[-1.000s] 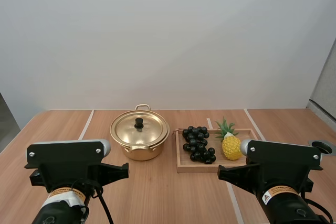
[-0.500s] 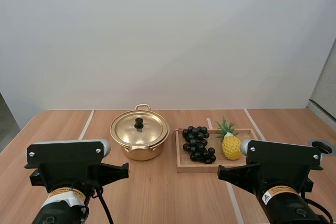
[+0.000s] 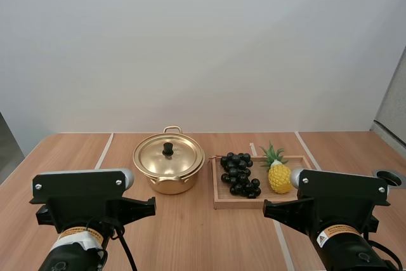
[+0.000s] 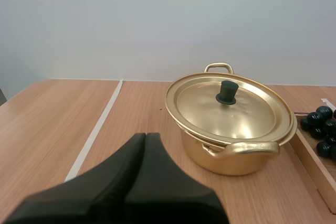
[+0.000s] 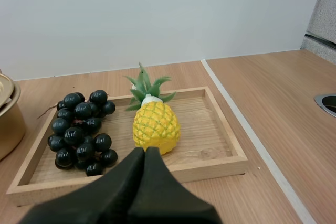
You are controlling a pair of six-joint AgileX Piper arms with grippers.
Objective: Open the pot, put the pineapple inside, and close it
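The left wrist view alone shows how the left jaws stand: both black fingers [image 4: 131,182] lie pressed together as one dark wedge, holding nothing. Ahead of them and a little to their right, apart from the tips, sits the gold pot [image 4: 231,158] on the wooden worktop [image 4: 47,114]. Its lid [image 4: 236,111] is on and closed, with a black knob [image 4: 227,92] at the centre and a loop handle on the near and far sides. What the pot holds is hidden by the lid. A white line [image 4: 97,132] runs along the worktop to the left of these jaws.

The right wrist view shows the right jaws likewise pressed together and empty. Just ahead of their tips is a wooden tray [image 5: 210,170]. In it lies the pineapple [image 5: 156,128], yellow with green leaves pointing away from the jaws. A bunch of dark grapes [image 5: 81,132] lies in the same tray, ahead and to the left of the jaws, apart from the pineapple. Far to their right a round metal-rimmed hole [image 5: 326,102] is set into the worktop.

The high view adds the left arm [image 3: 82,198] and right arm [image 3: 339,195] at the near edge, well short of pot and tray. Each carries an orange-and-white label [image 3: 334,235], whose writing is too small to read
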